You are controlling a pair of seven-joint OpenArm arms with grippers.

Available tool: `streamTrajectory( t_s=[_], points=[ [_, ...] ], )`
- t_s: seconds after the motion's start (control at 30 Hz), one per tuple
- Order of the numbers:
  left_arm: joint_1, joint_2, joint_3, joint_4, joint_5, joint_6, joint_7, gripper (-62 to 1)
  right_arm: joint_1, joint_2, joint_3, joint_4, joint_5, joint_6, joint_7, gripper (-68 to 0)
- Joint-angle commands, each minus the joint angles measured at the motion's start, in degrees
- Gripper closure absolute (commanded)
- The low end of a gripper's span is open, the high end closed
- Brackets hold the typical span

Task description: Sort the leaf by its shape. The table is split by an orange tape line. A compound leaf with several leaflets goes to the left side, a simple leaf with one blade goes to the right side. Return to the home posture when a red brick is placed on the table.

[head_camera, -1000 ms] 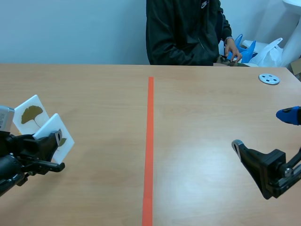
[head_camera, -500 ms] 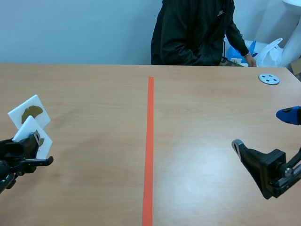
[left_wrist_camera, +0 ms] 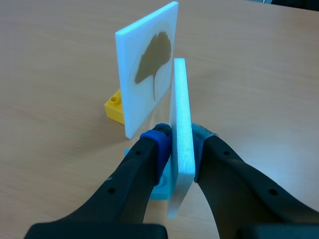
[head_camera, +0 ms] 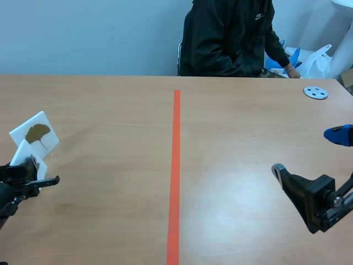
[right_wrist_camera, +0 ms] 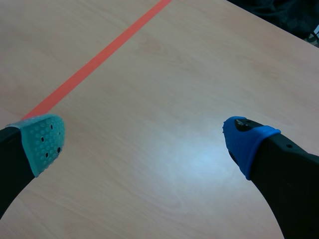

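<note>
Left wrist view: my left jaws pinch a thin white foam card [left_wrist_camera: 180, 99] edge-on, long axis pointing straight ahead, just beside the standing white ginkgo-leaf card [left_wrist_camera: 149, 69]. Right jaws spread, well apart.

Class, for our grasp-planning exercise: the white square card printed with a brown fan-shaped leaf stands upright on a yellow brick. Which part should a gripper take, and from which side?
Probably its top edge, from above: the white square leaf card is thin with broad flat faces, so pinch across its thickness. Its yellow brick blocks the bottom, and a second white card stands close by.
</note>
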Motion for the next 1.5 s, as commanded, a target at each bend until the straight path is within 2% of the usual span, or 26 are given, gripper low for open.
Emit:
streamTrajectory(
  t_s=[0.0,0.43,0.6,0.8,1.03,1.17,1.4,1.47],
  points=[
    [-1.14,-0.37,-0.22,0.7,-0.09,0.09,-1.22,-7.4,0.66,0.46,0.55,0.26,0.48,0.02,0.61,-67.9],
    [-4.07,-0.37,-0.22,-3.96,-0.09,0.37,-2.43,-7.4,0.66,0.44,0.55,0.26,0.48,0.02,0.57,-67.9],
    [-3.93,-0.37,-0.22,-4.28,-0.09,2.05,-2.47,-8.5,0.63,0.44,0.55,0.26,0.48,0.02,0.42,-67.9],
    [-3.89,-0.37,-0.22,-4.26,-0.09,1.99,-2.45,-18.4,0.63,0.22,0.55,0.26,0.48,0.02,0.39,-67.9],
    [-3.08,-0.55,-0.22,-2.14,-0.11,1.97,-2.45,-36.5,0.63,-0.46,0.55,0.26,0.46,0.02,0.26,-67.9],
    [-0.39,-1.03,-0.22,4.13,-0.11,1.81,-2.38,-43.4,0.66,-0.46,0.55,0.26,0.46,0.02,0.2,-67.9],
    [6.99,-2.78,-0.22,18.88,-0.17,1.73,-2.21,-50.5,0.66,-0.46,0.55,0.26,0.46,0.02,0.2,-67.9],
    [9.75,-3.21,-0.22,24.04,-0.24,0.09,-1.95,-53.5,0.66,-0.46,0.55,0.26,0.46,0.02,0.17,-67.9]
  ],
)
